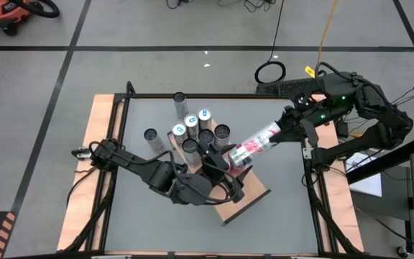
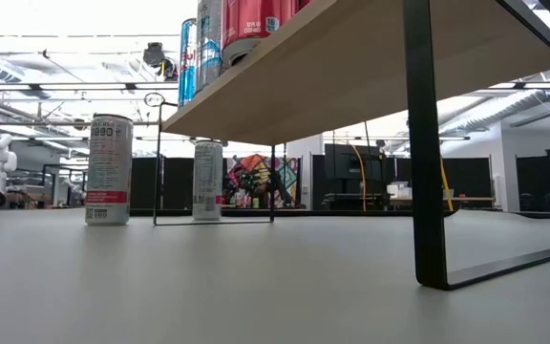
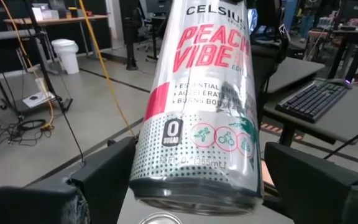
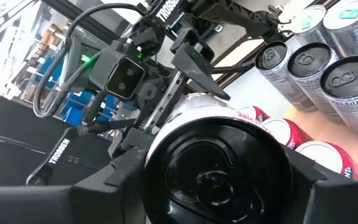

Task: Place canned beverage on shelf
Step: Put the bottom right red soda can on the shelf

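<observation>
Right gripper (image 1: 284, 130) holds one can (image 1: 254, 144) over shelf (image 1: 246, 203).

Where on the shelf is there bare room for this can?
The shelf's near end, beside the left gripper, shows bare wood. The far end is crowded with upright cans. The right gripper holds the tilted can above the red cans.

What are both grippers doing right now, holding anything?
Left gripper: jaws open on either side of the Peach Vibe can, not clamping it.
Right gripper: shut on the Peach Vibe can's top end, holding it tilted above the shelf.
</observation>
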You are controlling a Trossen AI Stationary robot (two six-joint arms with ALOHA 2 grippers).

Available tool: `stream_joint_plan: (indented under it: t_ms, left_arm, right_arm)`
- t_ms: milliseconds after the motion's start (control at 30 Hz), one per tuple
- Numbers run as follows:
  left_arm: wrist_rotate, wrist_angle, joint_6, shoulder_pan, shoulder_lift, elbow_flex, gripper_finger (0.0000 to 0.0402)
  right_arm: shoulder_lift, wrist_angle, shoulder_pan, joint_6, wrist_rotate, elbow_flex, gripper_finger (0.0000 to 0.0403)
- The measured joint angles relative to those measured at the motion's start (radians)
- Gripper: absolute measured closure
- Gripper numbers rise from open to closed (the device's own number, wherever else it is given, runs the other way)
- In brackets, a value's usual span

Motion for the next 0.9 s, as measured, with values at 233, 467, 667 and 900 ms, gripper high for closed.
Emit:
stream_joint_plan:
  t_ms: [233,467,667,900]
  left_arm:
    - [0.005,0.001,0.000,-0.001,0.000,0.000,0.0061]
    - [0.006,0.000,0.002,-0.001,0.000,0.000,0.0125]
    - [0.005,-0.003,-0.018,-0.001,0.000,0.000,0.0145]
    - [0.006,0.006,-0.029,-0.005,0.001,0.000,0.0146]
  right_arm:
    - [0.000,0.001,0.000,0.000,-0.001,0.000,0.0177]
    - [0.000,0.001,0.000,-0.001,-0.023,0.000,0.0177]
    - [0.000,0.002,-0.001,-0.007,-0.023,0.000,0.0175]
    - [0.000,0.007,-0.001,-0.072,-0.027,0.000,0.0144]
